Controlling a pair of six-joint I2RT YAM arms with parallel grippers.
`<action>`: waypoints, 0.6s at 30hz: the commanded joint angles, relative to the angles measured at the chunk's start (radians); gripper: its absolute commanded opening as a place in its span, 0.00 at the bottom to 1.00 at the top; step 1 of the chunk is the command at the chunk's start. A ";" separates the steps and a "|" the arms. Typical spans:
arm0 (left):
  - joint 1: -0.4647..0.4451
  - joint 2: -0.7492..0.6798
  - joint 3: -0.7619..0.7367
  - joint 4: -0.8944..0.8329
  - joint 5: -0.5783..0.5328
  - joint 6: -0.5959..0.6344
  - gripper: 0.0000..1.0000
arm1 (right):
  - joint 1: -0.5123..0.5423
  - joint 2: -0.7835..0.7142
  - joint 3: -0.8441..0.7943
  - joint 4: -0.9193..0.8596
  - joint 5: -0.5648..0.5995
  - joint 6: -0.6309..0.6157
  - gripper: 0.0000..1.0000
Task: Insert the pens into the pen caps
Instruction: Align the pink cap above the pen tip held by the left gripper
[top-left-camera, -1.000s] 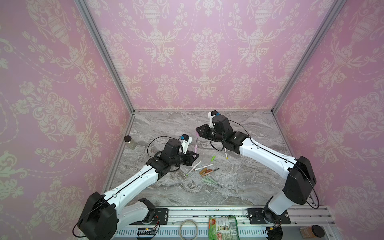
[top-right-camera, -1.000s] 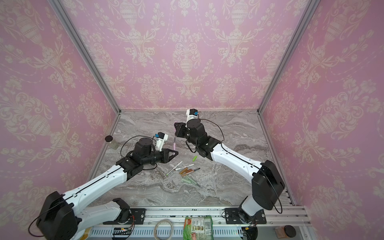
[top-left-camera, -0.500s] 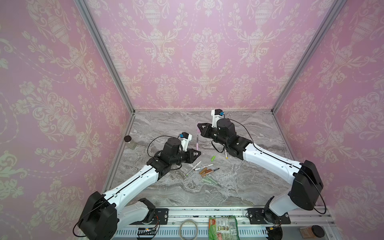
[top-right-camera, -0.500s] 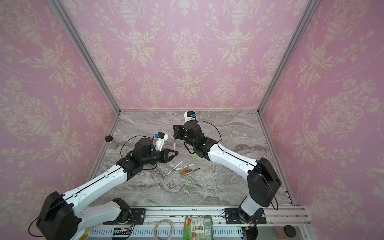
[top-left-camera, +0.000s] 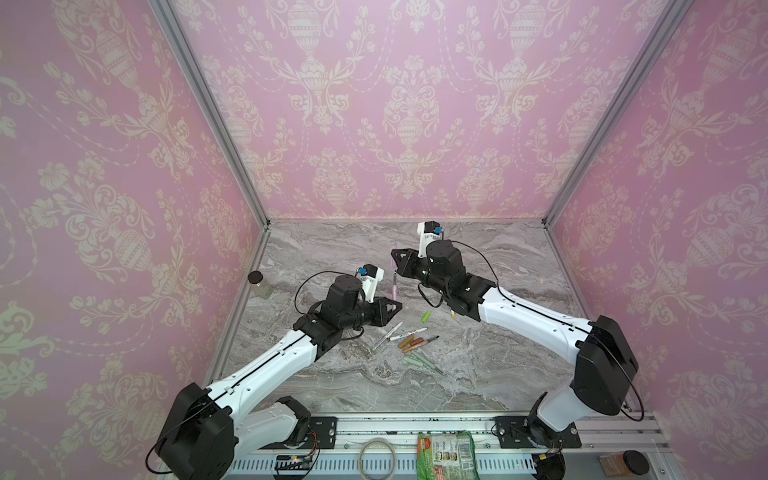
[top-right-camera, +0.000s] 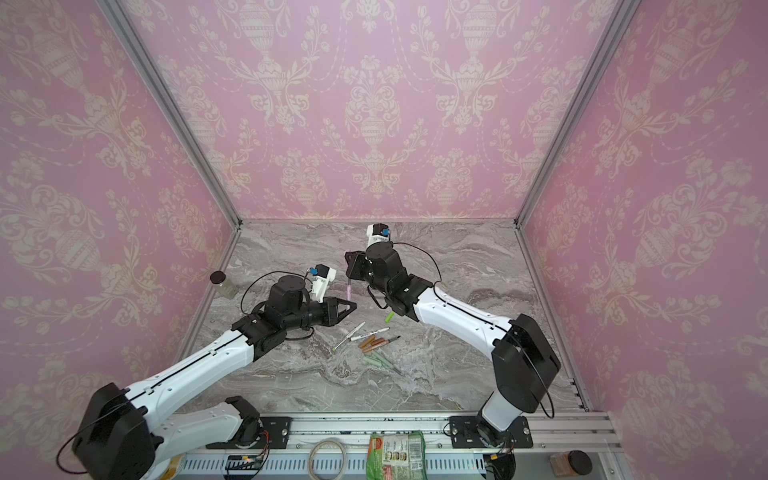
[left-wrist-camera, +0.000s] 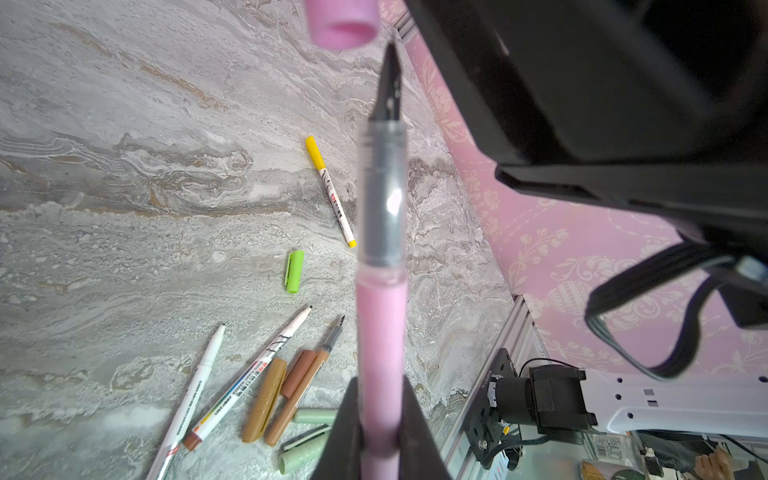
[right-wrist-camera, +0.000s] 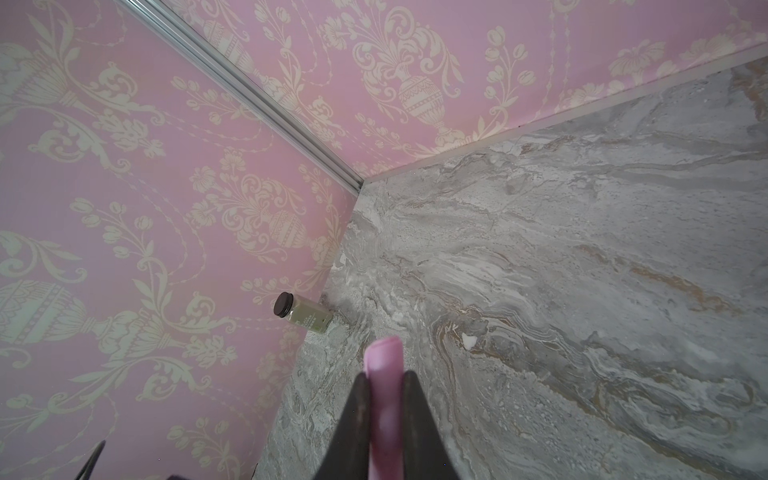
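Note:
My left gripper (left-wrist-camera: 381, 388) is shut on the lower barrel of a pink pen (left-wrist-camera: 381, 316), which stands up from its jaws. The pen's dark tip sits just beside the open mouth of a pink pen cap (left-wrist-camera: 341, 23). My right gripper (right-wrist-camera: 384, 376) is shut on that pink cap (right-wrist-camera: 384, 353). In both top views the left gripper (top-left-camera: 395, 306) (top-right-camera: 353, 306) is below the right gripper (top-left-camera: 394, 257) (top-right-camera: 348, 259), with the pink pen (top-left-camera: 394, 286) between them. More pens (top-left-camera: 409, 334) and caps lie loose mid-table, with a bright green cap (top-left-camera: 426, 317) among them.
A yellow-capped pen (left-wrist-camera: 330, 191) lies under the right arm. Brown (left-wrist-camera: 264, 399) and sage green (left-wrist-camera: 307, 451) pieces lie close together. A small jar (top-left-camera: 259, 284) stands at the left wall. A green packet (top-left-camera: 446, 455) and a tape ring (top-left-camera: 376, 455) rest on the front rail.
The right arm has shifted, turning and raising the pink cap a little. The left gripper with the pink pen has barely moved.

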 joint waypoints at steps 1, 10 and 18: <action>-0.010 -0.015 0.009 0.012 0.022 -0.009 0.00 | 0.009 0.013 0.001 0.008 0.017 -0.017 0.00; -0.009 -0.026 0.000 0.007 0.014 -0.007 0.00 | 0.009 0.000 -0.001 -0.005 0.025 -0.026 0.00; -0.010 -0.023 -0.019 0.003 0.012 0.000 0.00 | 0.006 -0.024 0.006 -0.008 0.036 -0.018 0.00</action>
